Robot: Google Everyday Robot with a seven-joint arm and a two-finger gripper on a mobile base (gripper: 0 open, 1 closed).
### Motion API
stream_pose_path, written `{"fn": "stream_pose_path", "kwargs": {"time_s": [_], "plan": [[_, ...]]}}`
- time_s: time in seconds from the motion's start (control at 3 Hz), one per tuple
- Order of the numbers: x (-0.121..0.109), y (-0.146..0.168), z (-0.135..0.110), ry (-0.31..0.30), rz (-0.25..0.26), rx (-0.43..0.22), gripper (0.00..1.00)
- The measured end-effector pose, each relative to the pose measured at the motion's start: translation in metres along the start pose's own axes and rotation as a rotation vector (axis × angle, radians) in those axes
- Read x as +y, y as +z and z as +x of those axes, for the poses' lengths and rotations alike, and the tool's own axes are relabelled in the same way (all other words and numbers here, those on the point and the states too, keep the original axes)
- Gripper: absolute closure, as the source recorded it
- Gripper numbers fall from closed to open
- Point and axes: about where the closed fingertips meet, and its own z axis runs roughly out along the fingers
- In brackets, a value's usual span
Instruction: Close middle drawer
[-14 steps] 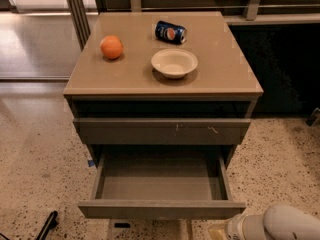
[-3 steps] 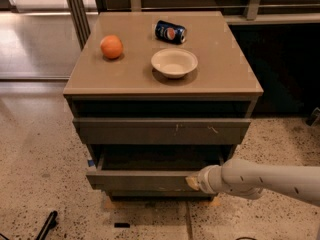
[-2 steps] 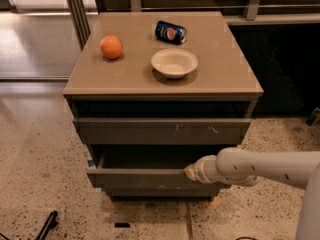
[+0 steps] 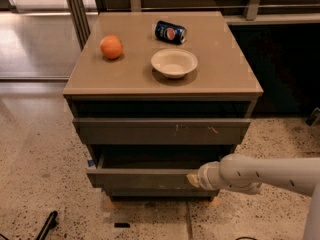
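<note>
The middle drawer (image 4: 140, 178) is the slim, plain grey-brown front low on the cabinet. It sticks out a little past the taller scratched drawer front (image 4: 160, 131) above it, with a dark gap showing over its top edge. My gripper (image 4: 194, 179) is at the end of the white arm (image 4: 260, 174), which comes in from the right. The gripper rests against the right part of the middle drawer's front panel. The drawer's interior is hidden.
On the cabinet top (image 4: 225, 69) lie an orange (image 4: 111, 47), a white bowl (image 4: 174, 63) and a blue soda can (image 4: 170, 32) on its side. A narrower recessed front (image 4: 160, 192) sits below the middle drawer. A black object (image 4: 47, 224) lies on the speckled floor at lower left.
The middle drawer was pulled far out with its box interior showing; now it is pushed most of the way in. My arm has moved in and left along its front.
</note>
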Motion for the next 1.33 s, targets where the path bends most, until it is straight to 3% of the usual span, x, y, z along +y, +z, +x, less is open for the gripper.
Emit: {"fn": "stream_pose_path", "kwargs": {"time_s": [0.33,0.67,1.33], "plan": [[0.011,-0.020,0.030,0.073,0.009,0.003,1.00],[0.012,-0.022,0.037,0.079,0.008,0.009,1.00],[0.017,0.023,0.024,0.032,-0.067,0.043,1.00]]}}
